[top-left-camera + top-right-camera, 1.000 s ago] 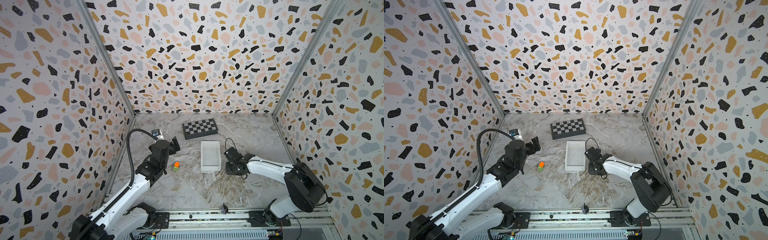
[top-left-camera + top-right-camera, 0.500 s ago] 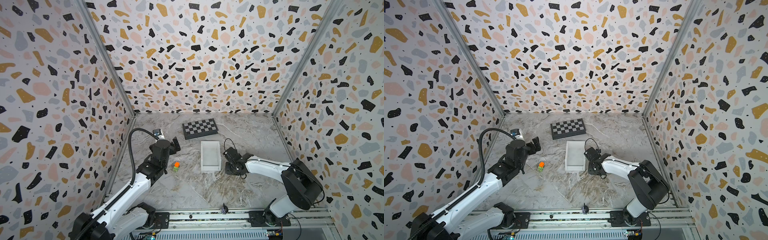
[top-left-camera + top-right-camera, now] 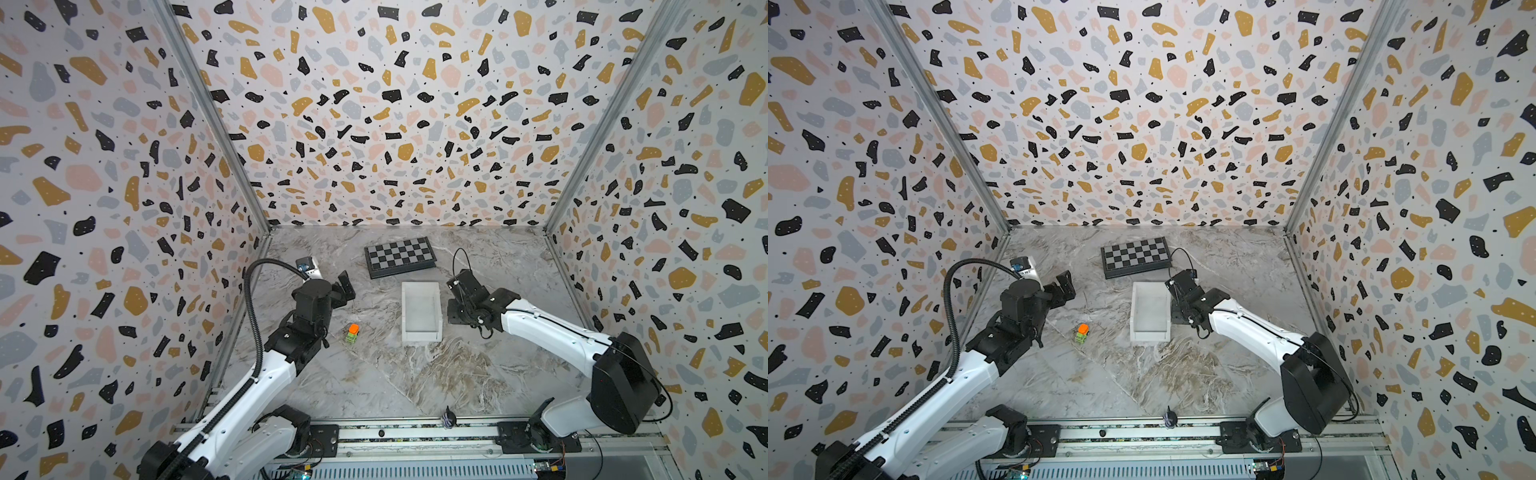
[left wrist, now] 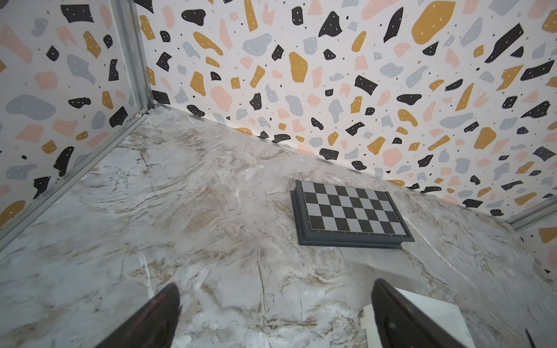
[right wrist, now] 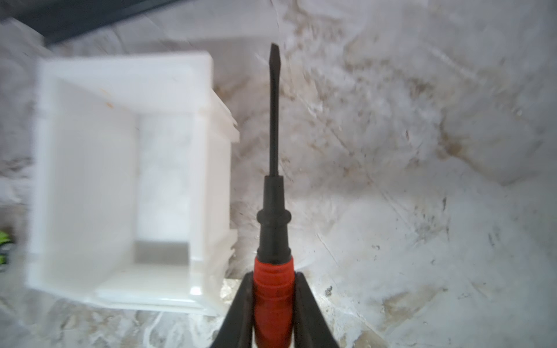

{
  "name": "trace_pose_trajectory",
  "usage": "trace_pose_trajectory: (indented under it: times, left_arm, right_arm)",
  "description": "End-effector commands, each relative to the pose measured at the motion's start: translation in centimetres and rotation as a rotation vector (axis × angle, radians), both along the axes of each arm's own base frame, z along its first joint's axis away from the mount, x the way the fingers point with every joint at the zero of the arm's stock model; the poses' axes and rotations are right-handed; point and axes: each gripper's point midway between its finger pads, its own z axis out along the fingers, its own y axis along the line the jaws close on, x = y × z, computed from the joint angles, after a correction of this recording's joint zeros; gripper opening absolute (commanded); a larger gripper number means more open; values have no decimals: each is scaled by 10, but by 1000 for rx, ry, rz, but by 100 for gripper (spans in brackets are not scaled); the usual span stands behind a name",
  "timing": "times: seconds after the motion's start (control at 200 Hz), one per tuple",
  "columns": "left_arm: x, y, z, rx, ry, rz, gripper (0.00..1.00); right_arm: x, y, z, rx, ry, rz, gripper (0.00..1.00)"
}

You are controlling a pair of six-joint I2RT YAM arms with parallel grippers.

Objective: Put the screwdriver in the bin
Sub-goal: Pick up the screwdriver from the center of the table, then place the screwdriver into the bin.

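Right now your right gripper [image 5: 273, 296] is clamped on the red handle of the screwdriver [image 5: 273, 211], black shaft pointing out past the jaws, just beside the bin [image 5: 120, 180] and outside its wall. Your left gripper [image 4: 274, 316] stands apart from it, jaws spread wide, holding nothing.

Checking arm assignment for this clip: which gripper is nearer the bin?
Right. The right gripper, shut on the screwdriver, sits just beside the bin; the left gripper is farther off across bare table.
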Motion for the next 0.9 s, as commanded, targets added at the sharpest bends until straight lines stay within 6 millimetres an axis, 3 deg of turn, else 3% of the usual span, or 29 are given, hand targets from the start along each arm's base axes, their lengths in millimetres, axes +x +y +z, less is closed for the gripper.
trace_pose_trajectory:
  times: [0.0,0.14,0.33,0.606,0.896]
  left_arm:
    - [-2,4,8,-40,-32,-4,100]
    - [-4,7,10,-56,-35,-3,100]
    - [-4,12,7,-92,-34,0,100]
    - [-6,18,10,-100,-42,9,100]
    - [-3,18,7,-107,-39,6,100]
  right_arm:
    - [6,6,32,-23,-54,53,19]
    - [13,41,44,4,-86,136,19]
    - [12,80,27,-14,-66,242,19]
    - [4,92,-15,-48,6,308,19]
    - [2,98,-32,-101,27,362,19]
